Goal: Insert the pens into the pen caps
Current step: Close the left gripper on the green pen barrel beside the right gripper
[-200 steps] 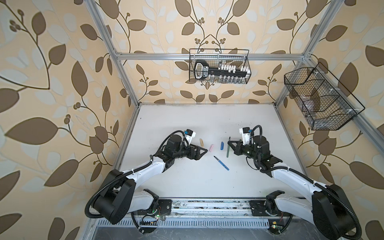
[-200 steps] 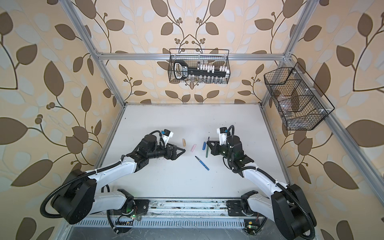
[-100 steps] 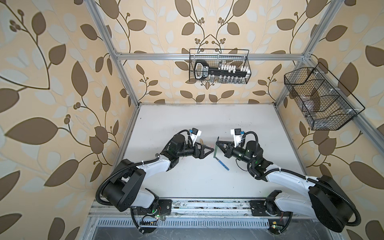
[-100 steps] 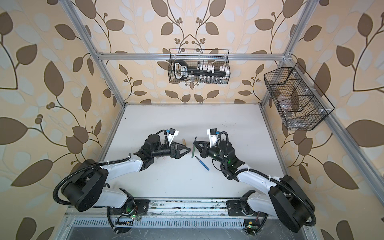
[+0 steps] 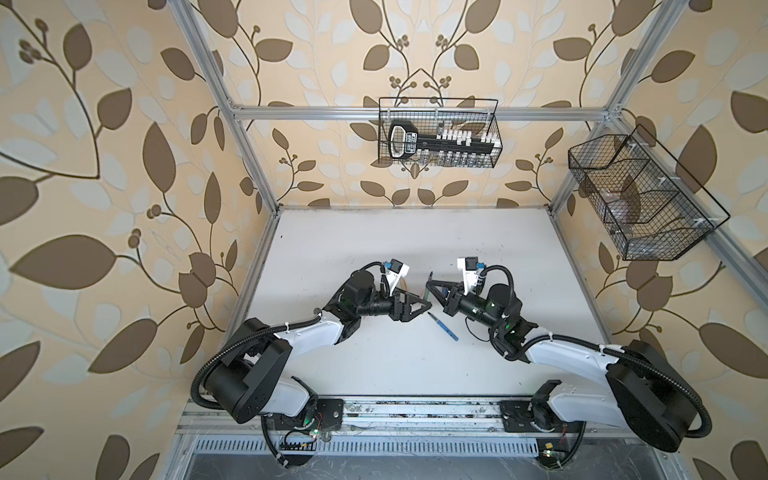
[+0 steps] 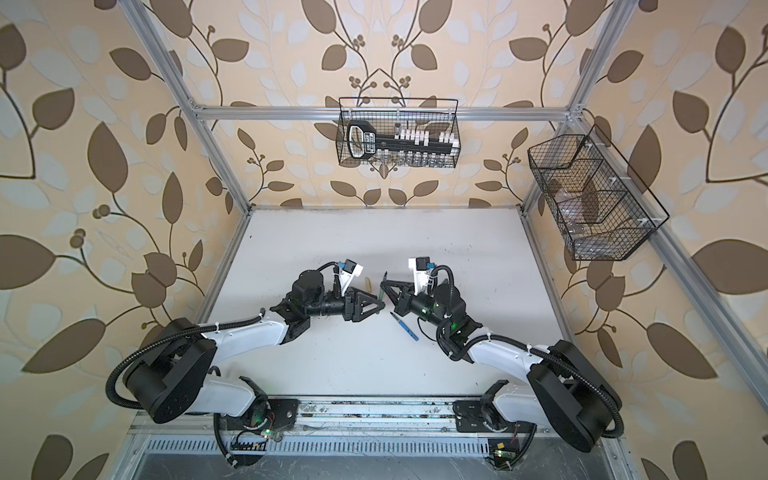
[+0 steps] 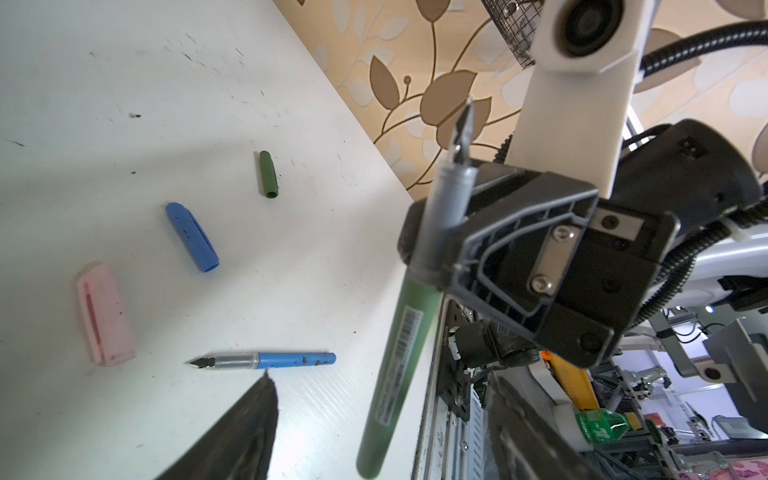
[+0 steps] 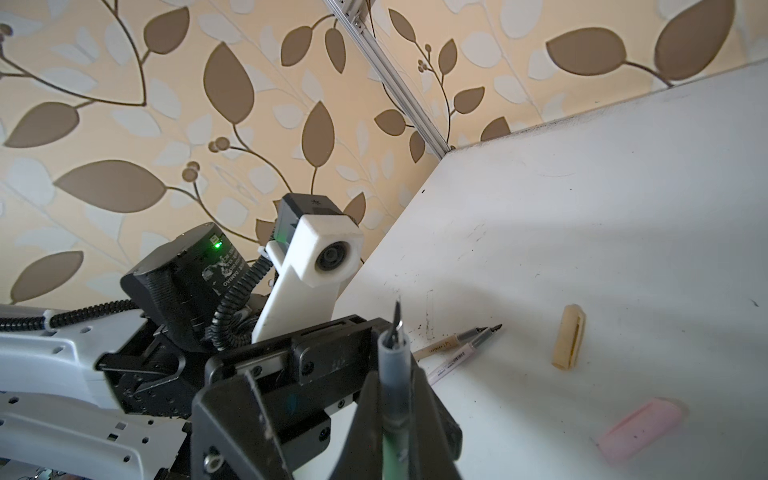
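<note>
Over the middle of the white table [image 5: 478,241], the right end effector [image 5: 429,285] clamps the slim dark green plastic pen [image 7: 399,345] (gripped just behind the nib). The left end effector [image 5: 426,306], facing it, looks released, holding nothing. A blue plastic pen [image 5: 444,328] lies flat nearer the front edge, with a short blue plastic cap [image 7: 192,237] and a pale pink cap [image 7: 106,313] nearby.

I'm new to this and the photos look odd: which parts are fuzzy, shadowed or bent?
In both top views the frame posts splay outward, wide-lens style. In the left wrist view the blue pen is sharp, with soft shadows across the table. In the right wrist view the green pen blurs towards the lens, and the pink cap is soft.
</note>
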Controlling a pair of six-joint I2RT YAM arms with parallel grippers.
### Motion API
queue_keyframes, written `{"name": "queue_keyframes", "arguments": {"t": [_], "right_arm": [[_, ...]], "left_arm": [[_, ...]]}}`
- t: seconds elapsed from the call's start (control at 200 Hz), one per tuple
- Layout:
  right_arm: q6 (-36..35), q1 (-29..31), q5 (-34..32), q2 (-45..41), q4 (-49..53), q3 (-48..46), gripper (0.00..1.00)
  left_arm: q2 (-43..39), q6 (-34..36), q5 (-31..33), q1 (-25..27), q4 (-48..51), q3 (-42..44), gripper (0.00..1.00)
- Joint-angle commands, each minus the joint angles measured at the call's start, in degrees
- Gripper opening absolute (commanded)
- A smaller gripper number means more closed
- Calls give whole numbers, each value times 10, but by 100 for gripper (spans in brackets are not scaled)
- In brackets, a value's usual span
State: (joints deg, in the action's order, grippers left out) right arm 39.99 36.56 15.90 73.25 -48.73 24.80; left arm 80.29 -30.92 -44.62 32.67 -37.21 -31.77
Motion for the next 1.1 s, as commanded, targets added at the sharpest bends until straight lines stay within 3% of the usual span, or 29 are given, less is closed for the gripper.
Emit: {"name": "queue_keyframes", "arguments": {"t": [0.0, 0.24, 1.095], "right_arm": [[10, 8, -13, 12, -37, 6, 0], [3, 14, -21, 20, -52, 2, 0], [16, 23, -23, 43, -128, -20, 0]], "left_arm": [[-4, 2, -20, 4, -18, -21, 74], [-10, -1, -20, 5, -17, -21, 60], [-8, -2, -23, 4, -12, -24, 33]]}}
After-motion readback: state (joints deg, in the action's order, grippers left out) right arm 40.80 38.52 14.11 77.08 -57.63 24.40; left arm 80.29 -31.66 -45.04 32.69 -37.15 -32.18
